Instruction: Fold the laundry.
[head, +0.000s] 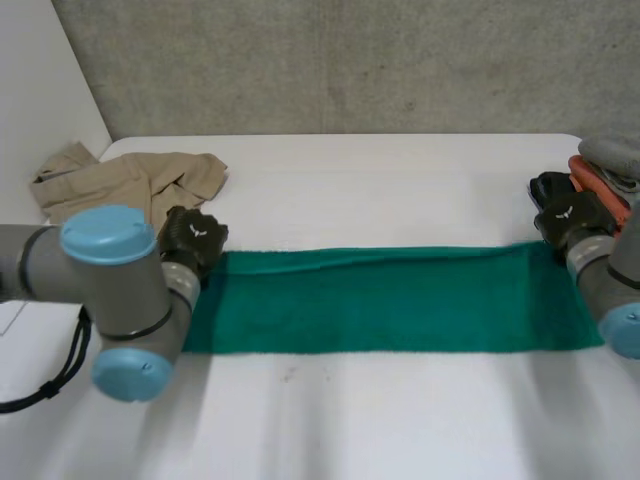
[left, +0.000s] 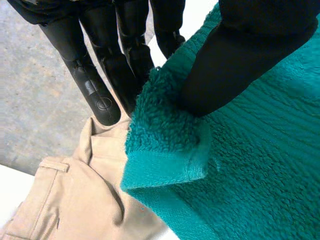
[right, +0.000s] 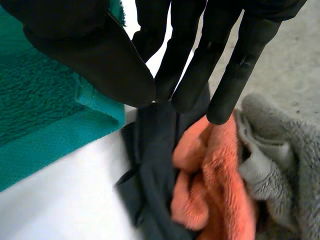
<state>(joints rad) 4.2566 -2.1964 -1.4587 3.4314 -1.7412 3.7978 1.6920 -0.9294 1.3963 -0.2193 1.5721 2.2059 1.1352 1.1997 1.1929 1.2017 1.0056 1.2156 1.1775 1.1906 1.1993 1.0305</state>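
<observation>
The green towel (head: 390, 300) lies as a long strip across the surface (head: 350, 420), one hand at each far corner. Your left hand (head: 193, 238) has its corner pinched between thumb and fingers, and the pile is bunched up a little in that pinch. Your right hand (head: 568, 215) sits over the opposite far corner. Whether it actually has hold of the towel I cannot tell, so confirm that grasp before you move.

The next fold probably starts from these two corners. Lift them together and level, with the strip lightly taut between your hands so the long edges stay parallel.

Watch the neighbours. The khaki trousers (left: 90, 190) lie just beside the left corner. On the right, a dark garment (right: 150, 170), an orange cloth (right: 210, 170) and a grey towel (right: 280, 150) crowd close to the towel's end. Take only towel into each pinch.
</observation>
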